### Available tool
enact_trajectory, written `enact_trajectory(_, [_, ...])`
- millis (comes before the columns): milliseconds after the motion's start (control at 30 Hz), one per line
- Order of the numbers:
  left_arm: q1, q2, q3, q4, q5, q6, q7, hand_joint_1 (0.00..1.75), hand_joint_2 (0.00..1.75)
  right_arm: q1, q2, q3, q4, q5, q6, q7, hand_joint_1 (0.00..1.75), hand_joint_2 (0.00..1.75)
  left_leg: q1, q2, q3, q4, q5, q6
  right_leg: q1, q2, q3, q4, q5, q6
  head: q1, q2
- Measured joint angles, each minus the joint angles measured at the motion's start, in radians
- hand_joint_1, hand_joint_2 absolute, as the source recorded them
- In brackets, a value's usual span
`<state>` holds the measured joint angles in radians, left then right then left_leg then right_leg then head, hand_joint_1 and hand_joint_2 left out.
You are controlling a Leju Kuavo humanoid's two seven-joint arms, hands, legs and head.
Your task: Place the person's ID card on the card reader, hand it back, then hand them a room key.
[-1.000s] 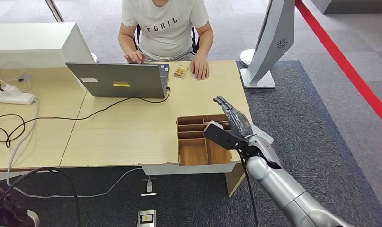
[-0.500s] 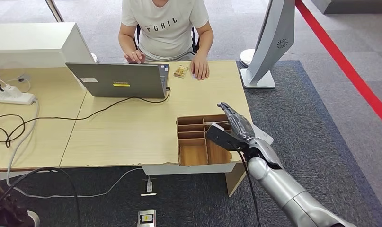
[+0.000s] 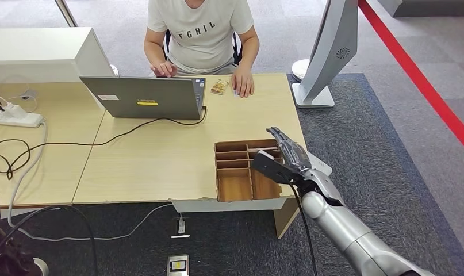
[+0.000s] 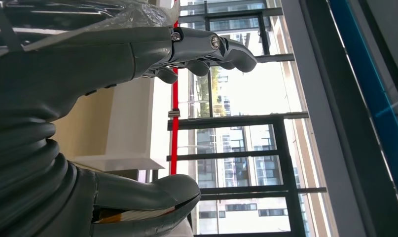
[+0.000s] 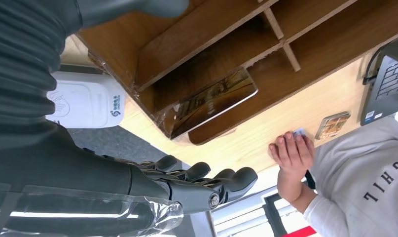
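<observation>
Landmark: wooden divided tray at the near right edge of the desk.

Room key card is lying tilted in 1 of the tray's compartments, leaning on a divider, nothing touching it. Cannot tell which compartment from the wrist view.

ID card is sitting on the desk well beyond the tray, under the fingertips of the person's hand. A small printed packet is lying just beside that hand, also far side of the tray.

Right hand is hovering over the tray's right-hand compartments, fingers stretched out and apart, holding nothing. Right wrist view is showing the fingers spread and well clear of the key card.

White card reader is sitting on the desk just beside the tray's right wall, mostly hidden under the right arm in the head view.

Left hand is raised away from the tray, fingers and thumb apart, nothing gripped.

Laptop is standing open on the desk beyond and left of the tray, back facing the robot, black cable running from it leftward. Person in a white T-shirt is sitting behind the desk, opposite the tray.
</observation>
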<state>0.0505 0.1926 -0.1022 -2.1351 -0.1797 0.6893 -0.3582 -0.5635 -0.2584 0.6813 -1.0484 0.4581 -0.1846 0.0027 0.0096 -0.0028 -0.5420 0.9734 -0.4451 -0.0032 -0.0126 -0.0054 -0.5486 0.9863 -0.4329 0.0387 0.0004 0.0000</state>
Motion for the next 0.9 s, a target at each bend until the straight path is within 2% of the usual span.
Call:
enact_trajectory(33, [0.0,0.0,0.0,0.0,0.0,0.0,0.0,0.0,1.75,0.0,-0.002,0.0,0.002,-0.003,-0.005,0.0,1.7,1.75,0.0,0.0,0.0,0.0,0.0,0.0,0.0,0.0,0.0,0.0,0.0,0.0,0.0,0.0])
enact_trajectory(67, [0.0,0.0,0.0,0.0,0.0,0.0,-0.001,0.0,1.75,0.0,-0.004,-0.001,0.005,-0.006,-0.01,0.0,1.75,1.75,0.0,0.0,0.0,0.0,0.0,0.0,0.0,0.0,0.0,0.0,0.0,0.0,0.0,0.0])
enact_trajectory(900, [-0.002,-0.004,-0.005,0.01,0.01,0.0,-0.002,0.0,1.75,-0.004,-0.026,-0.025,0.031,-0.038,-0.067,-0.036,1.75,1.75,0.0,0.0,0.0,0.0,0.0,0.0,0.0,0.0,0.0,0.0,0.0,0.0,0.0,0.0])
